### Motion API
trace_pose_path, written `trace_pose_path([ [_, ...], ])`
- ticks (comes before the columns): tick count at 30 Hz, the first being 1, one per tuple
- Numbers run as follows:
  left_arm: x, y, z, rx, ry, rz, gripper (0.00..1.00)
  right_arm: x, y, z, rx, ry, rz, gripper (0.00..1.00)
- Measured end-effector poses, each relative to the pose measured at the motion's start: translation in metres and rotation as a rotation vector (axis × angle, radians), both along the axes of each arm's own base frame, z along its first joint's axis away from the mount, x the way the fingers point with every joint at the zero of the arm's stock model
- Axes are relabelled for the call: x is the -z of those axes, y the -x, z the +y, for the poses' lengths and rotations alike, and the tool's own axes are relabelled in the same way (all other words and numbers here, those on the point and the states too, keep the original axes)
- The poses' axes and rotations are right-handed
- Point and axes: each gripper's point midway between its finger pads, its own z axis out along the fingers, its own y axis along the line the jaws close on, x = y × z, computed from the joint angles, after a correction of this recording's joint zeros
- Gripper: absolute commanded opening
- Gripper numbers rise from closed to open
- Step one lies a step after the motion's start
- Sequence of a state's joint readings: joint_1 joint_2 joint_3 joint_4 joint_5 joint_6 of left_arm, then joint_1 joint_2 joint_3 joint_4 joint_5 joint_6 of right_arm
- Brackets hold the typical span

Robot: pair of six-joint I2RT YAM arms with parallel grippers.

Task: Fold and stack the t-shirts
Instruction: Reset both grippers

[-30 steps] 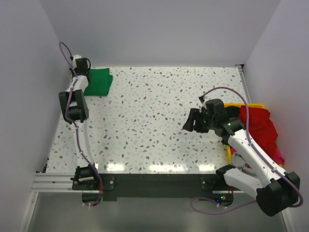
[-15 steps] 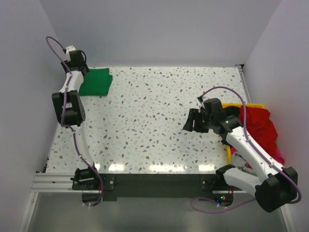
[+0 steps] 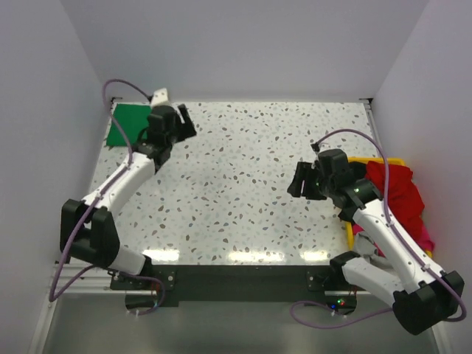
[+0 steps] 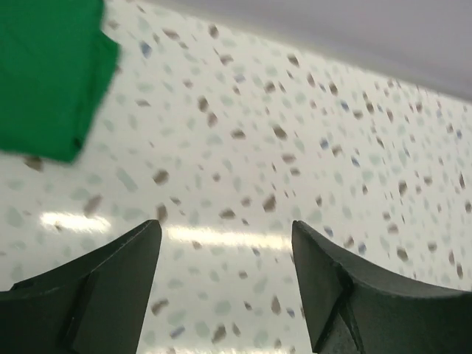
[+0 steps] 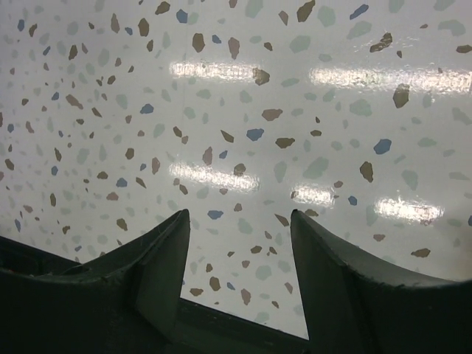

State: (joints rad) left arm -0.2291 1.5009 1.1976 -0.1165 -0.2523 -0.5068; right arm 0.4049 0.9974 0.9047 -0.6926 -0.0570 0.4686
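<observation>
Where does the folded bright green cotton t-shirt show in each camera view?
Top external: the folded bright green cotton t-shirt lies at the far-left corner of the speckled white tabletop.
Left wrist: upper-left corner of the picture, partly cut off.
Right wrist: not in it.
Shared landmark: the speckled tabletop.

The speckled table [image 3: 243,192] looks smooth and glossy; the green t-shirt [image 3: 124,125] and red t-shirt [image 3: 398,195] are soft, matt cloth.

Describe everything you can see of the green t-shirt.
The green t-shirt is bright, plain, soft-looking cloth folded into a flat rectangle. It lies at the far left corner of the speckled table, touching nothing else. The left gripper, open and empty, hangs beside it, apart.
</observation>
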Motion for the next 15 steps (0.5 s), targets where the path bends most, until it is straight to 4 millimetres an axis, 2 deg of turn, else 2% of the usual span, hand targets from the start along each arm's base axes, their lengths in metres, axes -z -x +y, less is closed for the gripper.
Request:
trace_pose_path([
  [1,0.013,0.021,-0.029,0.068,0.000,0.028,0.76,-0.002,0.001,-0.002,0.006,0.005,-0.007,0.61],
  [3,0.033,0.052,-0.065,0.158,-0.006,0.070,0.76,-0.006,0.004,-0.005,0.012,0.007,-0.021,0.61],
  [5,0.049,0.087,-0.096,0.249,-0.021,0.108,0.76,-0.011,0.006,-0.007,0.015,0.001,-0.041,0.61],
  [7,0.055,0.118,-0.115,0.323,-0.041,0.125,0.76,-0.016,0.009,-0.009,0.018,-0.006,-0.065,0.61],
  [10,0.051,0.149,-0.127,0.391,-0.038,0.119,0.76,-0.018,0.013,-0.014,0.030,-0.005,-0.088,0.61],
  [15,0.042,0.166,-0.128,0.428,-0.049,0.103,0.76,-0.014,0.015,-0.018,0.043,0.008,-0.086,0.60],
])
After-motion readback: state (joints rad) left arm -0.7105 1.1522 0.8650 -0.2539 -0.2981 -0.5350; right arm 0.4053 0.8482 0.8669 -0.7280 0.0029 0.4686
